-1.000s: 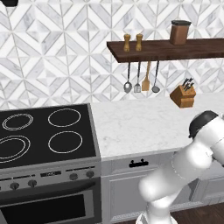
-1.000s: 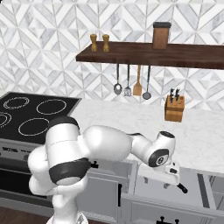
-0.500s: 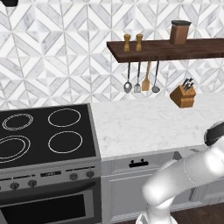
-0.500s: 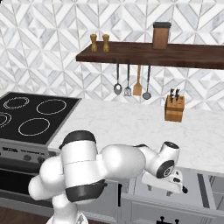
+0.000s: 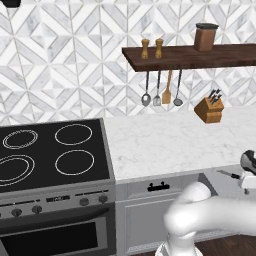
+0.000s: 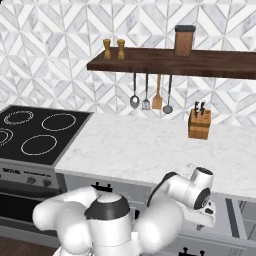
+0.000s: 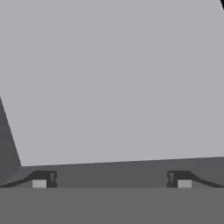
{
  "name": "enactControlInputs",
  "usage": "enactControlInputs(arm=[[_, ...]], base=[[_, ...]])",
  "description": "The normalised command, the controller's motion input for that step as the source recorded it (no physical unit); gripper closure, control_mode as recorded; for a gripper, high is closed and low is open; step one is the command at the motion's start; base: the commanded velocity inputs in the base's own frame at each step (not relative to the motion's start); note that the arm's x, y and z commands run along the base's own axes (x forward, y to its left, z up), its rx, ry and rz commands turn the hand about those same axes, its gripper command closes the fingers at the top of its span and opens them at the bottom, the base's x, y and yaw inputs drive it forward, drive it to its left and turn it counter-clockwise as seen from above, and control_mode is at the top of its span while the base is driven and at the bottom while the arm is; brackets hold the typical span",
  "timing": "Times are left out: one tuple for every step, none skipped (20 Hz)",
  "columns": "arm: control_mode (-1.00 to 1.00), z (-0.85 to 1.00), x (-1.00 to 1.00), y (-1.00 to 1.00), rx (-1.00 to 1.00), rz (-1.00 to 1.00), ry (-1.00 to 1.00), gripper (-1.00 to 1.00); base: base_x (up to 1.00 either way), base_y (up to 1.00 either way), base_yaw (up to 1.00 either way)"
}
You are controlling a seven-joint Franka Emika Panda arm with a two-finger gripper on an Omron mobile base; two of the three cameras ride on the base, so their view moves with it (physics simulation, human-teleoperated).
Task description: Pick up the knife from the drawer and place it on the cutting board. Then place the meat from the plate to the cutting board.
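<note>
Gripper: I have its fingers spread wide, holding nothing.
Drawer: its grey inside faces me, so I can reach for the knife.

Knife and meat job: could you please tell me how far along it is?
Nothing looks done yet. In hand: the open, empty gripper hangs low at the drawer, where the knife lies ungrasped. Left: carry it to the cutting board, then move the meat there too.

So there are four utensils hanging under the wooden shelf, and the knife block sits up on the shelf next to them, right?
Not quite. The four utensils do hang under the shelf, but the knife block stands on the marble counter below, as the right base view shows.
</note>
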Motion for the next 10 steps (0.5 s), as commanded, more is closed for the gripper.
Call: enactControlInputs(arm=[[-1.00,-0.24,-0.19,-0.23,0.00,0.00,0.02,-1.00],[-1.00,-0.26,-0.19,-0.23,0.00,0.00,0.00,-1.00],[-1.00,-0.30,-0.13,-0.21,0.00,0.00,0.00,-1.00],[-1.00,-0.29,-0.11,-0.19,0.00,0.00,0.00,-1.00],[-1.00,-0.30,-0.11,-0.16,0.00,0.00,0.00,-1.00],[-1.00,-0.28,-0.16,-0.18,0.00,0.00,0.00,-1.00],[-1.00,-0.26,-0.16,-0.18,0.00,0.00,0.00,-1.00],[-1.00,-0.19,-0.29,-0.18,0.00,0.00,0.02,-1.00],[-1.00,-0.15,-0.39,-0.15,0.00,0.00,0.05,-1.00],[-1.00,-0.05,-0.49,-0.13,0.00,0.00,0.09,-1.00]], base=[[0.00,0.00,0.00],[0.00,0.00,0.00],[0.00,0.00,0.00],[0.00,0.00,0.00],[0.00,0.00,0.00],[0.00,0.00,0.00],[0.00,0.00,0.00],[0.00,0.00,0.00],[0.00,0.00,0.00],[0.00,0.00,0.00]])
